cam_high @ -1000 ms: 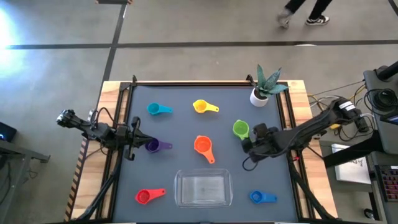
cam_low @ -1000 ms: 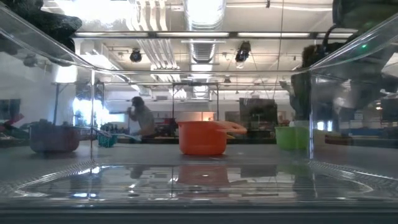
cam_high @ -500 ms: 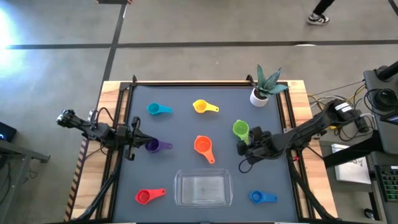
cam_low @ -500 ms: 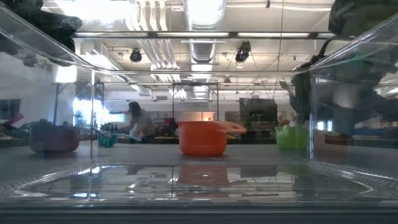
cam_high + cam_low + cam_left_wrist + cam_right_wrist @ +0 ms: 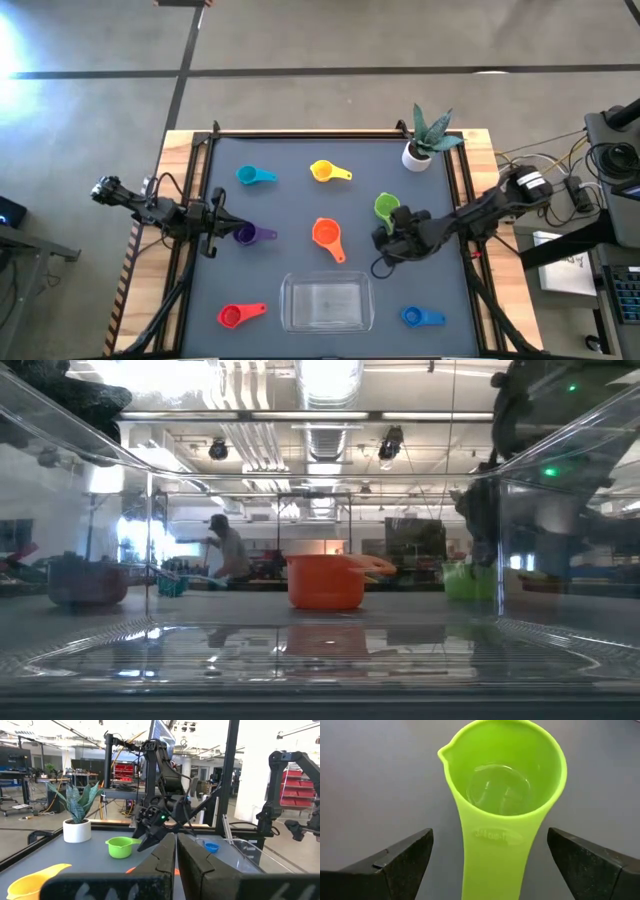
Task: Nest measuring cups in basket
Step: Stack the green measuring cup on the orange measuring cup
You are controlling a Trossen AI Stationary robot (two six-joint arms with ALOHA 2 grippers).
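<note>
Seven cups lie apart on the dark mat: teal (image 5: 250,176), yellow (image 5: 325,172), green (image 5: 387,208), orange (image 5: 325,235), purple (image 5: 250,234), red (image 5: 235,316) and blue (image 5: 415,317). The clear basket (image 5: 327,303) stands at the near edge, between red and blue. My right gripper (image 5: 387,236) is open just near of the green cup (image 5: 505,785). Its fingers stand on either side of the cup's handle (image 5: 492,855) without touching it. My left gripper (image 5: 215,232) waits shut at the left edge, beside the purple cup.
A white pot with a spiky plant (image 5: 418,150) stands at the far right corner, behind the green cup. Black rails (image 5: 190,200) run along the mat's left and right sides. The low view looks through the basket's clear walls (image 5: 560,460) at the orange cup (image 5: 325,582).
My right gripper has moved toward the table's left, closing in on the green cup's handle from the near-right side. None of the cups has shifted. The left arm has kept still.
</note>
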